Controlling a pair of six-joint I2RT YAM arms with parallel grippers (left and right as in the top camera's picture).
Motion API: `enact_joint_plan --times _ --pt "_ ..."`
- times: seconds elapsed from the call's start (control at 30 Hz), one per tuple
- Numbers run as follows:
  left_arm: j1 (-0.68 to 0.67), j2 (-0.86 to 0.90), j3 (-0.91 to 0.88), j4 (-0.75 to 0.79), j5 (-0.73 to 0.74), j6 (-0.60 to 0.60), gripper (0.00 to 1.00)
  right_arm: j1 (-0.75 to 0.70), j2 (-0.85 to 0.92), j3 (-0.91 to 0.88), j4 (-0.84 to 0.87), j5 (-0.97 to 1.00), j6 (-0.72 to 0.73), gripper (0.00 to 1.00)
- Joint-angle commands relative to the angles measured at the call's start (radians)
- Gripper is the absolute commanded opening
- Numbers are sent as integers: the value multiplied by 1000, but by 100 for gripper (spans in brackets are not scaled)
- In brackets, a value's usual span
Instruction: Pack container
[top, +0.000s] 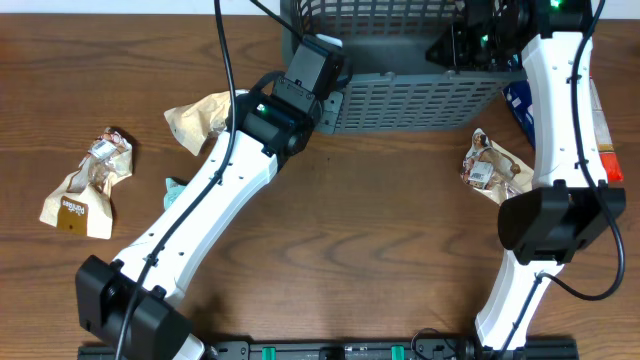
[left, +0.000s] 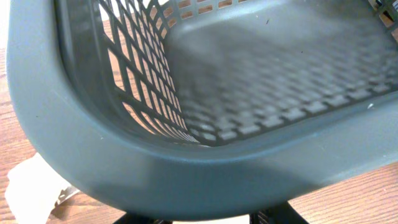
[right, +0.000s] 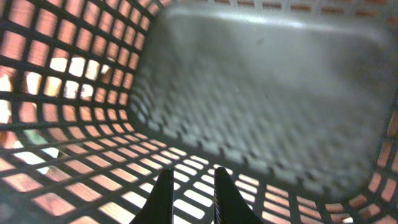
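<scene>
Container — far side of table, long axis left-right | left gripper at its near-left corner rim; opening hidden, cannot tell | right gripper inside its right end; fingers barely parted, empty | nearest snack packet — just beside right arm

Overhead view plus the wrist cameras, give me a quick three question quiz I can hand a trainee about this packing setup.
1. True or false: the container already holds snack packets.
2. Where are the fingers of the right gripper? A: inside the container. B: outside it, beside a wall. C: high above it.
3. Fill in: the crumpled packet beside the right arm lies ___ the container.
Key: 1 false, the wrist views show a bare floor. 2 A. 3 outside.
</scene>
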Motion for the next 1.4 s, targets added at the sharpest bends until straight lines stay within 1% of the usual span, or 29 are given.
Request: enact_joint_plan --times 0.0,0.03,0.07,0.1,0.17,0.2,0.23,0.27,0.3,0.4,0.53,0.67,0.7,0.77,0.83,1.0,1.13,1.17,1.27,1.37 --pt "5 8 17 -4 -11 24 29 16 -5 68 -1 -50 -21 8" --pt "5 8 17 -11 -12 25 30 19 -5 77 -2 -50 -21 9" --pt "5 6 17 -16 -12 24 32 24 -5 84 -1 -50 -21 14" --pt "5 5 17 -22 -12 25 34 29 -5 91 -1 -50 -21 27" --pt "5 -2 17 -30 -12 25 37 39 -5 107 -1 -50 -21 50" --pt "5 -8 17 -30 -12 25 39 43 -5 118 0 -50 -21 66" --pt "5 -16 17 -30 -12 25 43 47 -5 132 0 -50 -21 77" --pt "5 -25 17 -30 -13 26 48 51 -5 145 0 -50 -21 85" --pt "5 -36 17 -29 -12 39 50 53 -5 160 0 -56 -21 91" --pt "5 -74 17 -30 -13 68 60 57 -5 213 0 -84 -20 98" --pt "5 -129 17 -30 -13 85 72 57 -5 299 -1 -141 3 99" --pt "5 -194 17 -40 -13 85 81 57 -5 385 -10 -154 40 99" --pt "5 -212 17 -46 -16 85 84 57 -7 410 -19 -153 43 99" --pt "5 -251 17 -66 -49 85 89 51 -13 455 -39 -123 47 99" --pt "5 -288 17 -92 -105 85 99 40 -26 495 -64 -34 80 99" --pt "5 -369 17 -157 -248 85 99 -22 -89 546 -147 194 110 99" --pt "5 -415 17 -204 -282 85 99 -116 -162 547 -231 380 106 99" --pt "5 -423 17 -216 -282 85 99 -152 -183 547 -259 411 83 99" --pt "5 -439 17 -259 -282 85 99 -232 -227 547 -318 415 5 99" --pt "5 -441 17 -297 -282 85 99 -308 -262 547 -372 416 -32 99"
